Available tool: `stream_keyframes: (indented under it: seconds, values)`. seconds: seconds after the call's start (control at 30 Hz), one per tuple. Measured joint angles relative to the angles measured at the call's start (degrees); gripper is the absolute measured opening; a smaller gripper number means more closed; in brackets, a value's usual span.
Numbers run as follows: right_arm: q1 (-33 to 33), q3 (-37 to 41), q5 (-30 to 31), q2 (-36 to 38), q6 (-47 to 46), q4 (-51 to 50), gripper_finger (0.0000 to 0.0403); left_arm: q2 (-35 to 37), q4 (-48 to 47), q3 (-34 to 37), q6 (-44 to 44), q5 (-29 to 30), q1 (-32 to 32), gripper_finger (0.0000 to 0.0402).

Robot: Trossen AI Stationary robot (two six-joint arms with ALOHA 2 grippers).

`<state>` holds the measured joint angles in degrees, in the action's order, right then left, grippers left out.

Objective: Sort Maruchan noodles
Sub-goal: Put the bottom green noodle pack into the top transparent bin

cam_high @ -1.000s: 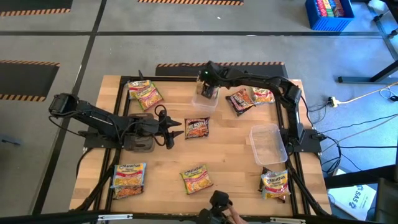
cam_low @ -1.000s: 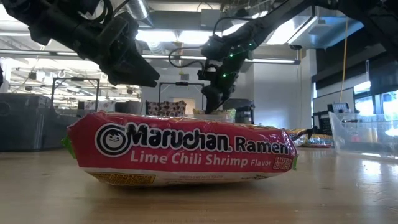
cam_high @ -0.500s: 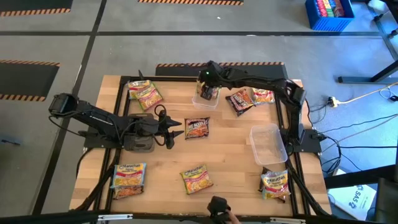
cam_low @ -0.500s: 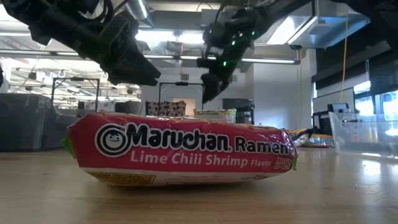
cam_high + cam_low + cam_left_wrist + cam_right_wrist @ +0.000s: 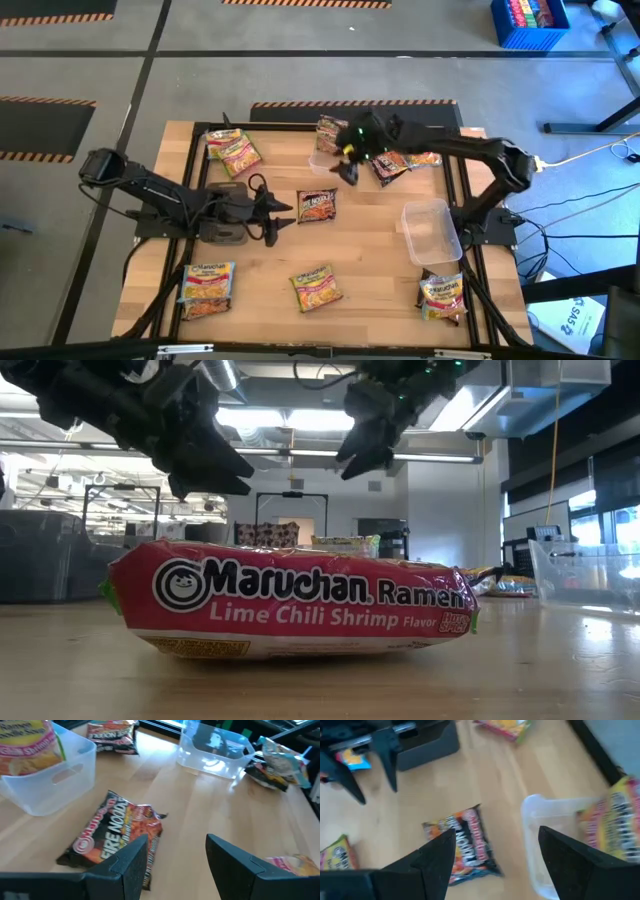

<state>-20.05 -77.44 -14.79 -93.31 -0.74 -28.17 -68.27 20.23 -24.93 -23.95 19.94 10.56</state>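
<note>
High view: I am holding right gripper (image 5: 347,170) empty, fingers apart, over clear tub (image 5: 322,160); left gripper (image 5: 283,212), fingers apart, is facing Fire Noodles packet (image 5: 317,206) at table centre.

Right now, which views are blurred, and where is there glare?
Right wrist view: smeared throughout, the dark packet and tub soft. Left wrist view: slightly soft, label on the dark packet still legible. Low view: sharp on the near packet, ceiling lights blown out. High view: even light, no glare.
</note>
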Motion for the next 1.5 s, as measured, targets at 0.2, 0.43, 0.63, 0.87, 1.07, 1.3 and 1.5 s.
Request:
stream_keyframes:
  seconds: [0.2, 0.43, 0.63, 0.87, 1.07, 1.3, 1.5]
  values:
    - [9.5, 13.0, -3.7, 1.5, -4.1, 10.7, 0.0264, 0.0, -0.1, 0.0, -4.0, -0.2, 4.5, 0.0192]
    - [21.5, 23.4, -5.0, 1.3, -4.8, 28.2, 0.0264, 0.0, -0.5, 0.0, -7.1, 1.7, 9.8, 0.0192]
    - [29.7, 26.6, 1.7, -1.9, -4.9, 39.4, 0.0264, 0.0, -0.9, 0.0, -7.2, 4.6, 11.6, 0.0192]
    - [35.0, 26.4, 2.1, -8.5, -4.9, 49.5, 0.0264, 0.0, -2.2, 0.0, -7.5, 4.4, 12.4, 0.0192]
    - [35.1, 23.4, 2.6, -14.3, -5.1, 50.4, 0.0264, 0.0, -2.2, 0.0, -7.9, 4.7, 12.6, 0.0192]
    - [35.1, 21.0, 1.2, -18.1, -3.7, 46.7, 0.0264, 0.0, -2.3, 0.0, -9.6, 5.0, 13.6, 0.0192]
    - [35.1, 20.9, 4.2, -18.2, -3.3, 41.4, 0.0264, 0.0, -2.2, 0.0, -10.5, 6.6, 14.8, 0.0192]
